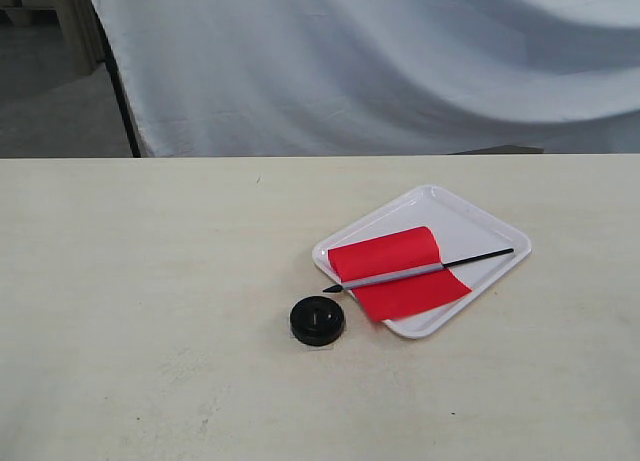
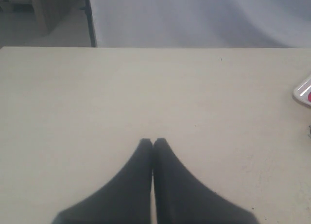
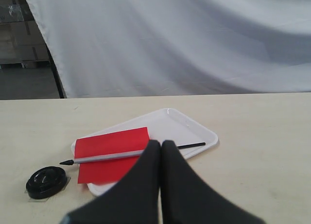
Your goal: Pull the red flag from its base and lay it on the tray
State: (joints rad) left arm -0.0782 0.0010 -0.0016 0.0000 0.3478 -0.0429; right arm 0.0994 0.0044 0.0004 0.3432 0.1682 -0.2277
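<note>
The red flag (image 1: 398,272) lay flat on the tray (image 1: 458,224), off the base (image 1: 318,320); its cloth was spread over the end of the tray nearer that base, one corner reaching the rim; the thin stick ran slantwise over the cloth, its grey-white sleeve across the red, its bare black end over the white floor of the tray; the pointed black tip stuck out past the rim, above the table (image 1: 140,311). The base stood on the table just beside that corner of the tray, near the tip but not touching it; its centre hole faced up. The tray sat askew to the table edge, right of the middle in the exterior view; a white sheet (image 1: 380,61) hung behind the table.

The left gripper (image 2: 152,142) hung over bare table with its two dark fingers pressed together tip to tip; only a corner of the tray (image 2: 303,92) showed at the edge of its wrist view. The right gripper (image 3: 161,144) was likewise pressed together, clamping no object; in its wrist view the flag (image 3: 112,145), the tray (image 3: 187,129) and the base (image 3: 46,181) lay beyond its fingertips, apart from them.
</note>
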